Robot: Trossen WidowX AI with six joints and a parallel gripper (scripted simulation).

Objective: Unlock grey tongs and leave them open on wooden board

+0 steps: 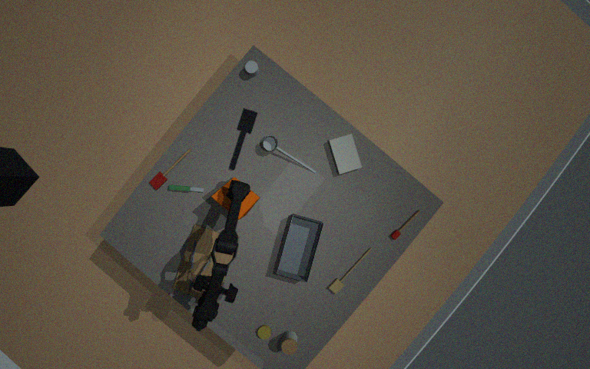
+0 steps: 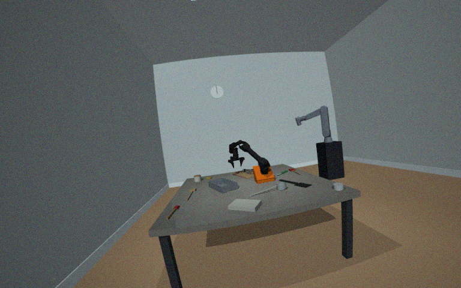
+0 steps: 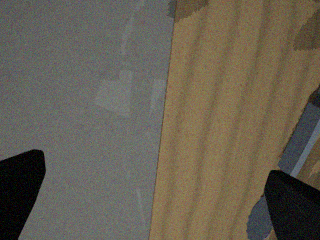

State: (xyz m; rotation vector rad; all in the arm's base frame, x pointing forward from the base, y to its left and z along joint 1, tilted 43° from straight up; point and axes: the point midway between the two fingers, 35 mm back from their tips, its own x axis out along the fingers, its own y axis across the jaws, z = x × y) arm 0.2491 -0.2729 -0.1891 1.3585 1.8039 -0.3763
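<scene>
The gripper [image 1: 215, 288] [image 2: 237, 166] [image 3: 156, 167] is wide open and empty, tips down, raised above the table. The wooden board [image 1: 207, 243] [image 2: 240, 174] [image 3: 210, 125] lies beneath and beside the arm; the wrist view shows its straight edge between the fingertips. The grey tongs [image 2: 251, 170] [image 3: 299, 142] rest on the board. Only part of one side of them shows at the right of the wrist view, partly behind the right finger, so how wide they stand cannot be told. In the top view the arm and shadows mostly hide them. The roasting tin [image 1: 296, 247] [image 2: 231, 186] has nothing resting across it.
The arm's orange base [image 1: 248, 202] [image 2: 260, 178] stands beside the board. A green-handled tool [image 1: 179, 188] and a red-headed brush [image 1: 158, 180] lie left of it. A black spatula [image 1: 246, 121], a ladle [image 1: 296, 160] and a white block [image 1: 345, 154] lie farther off. A yellow disc [image 1: 263, 332] lies near one edge.
</scene>
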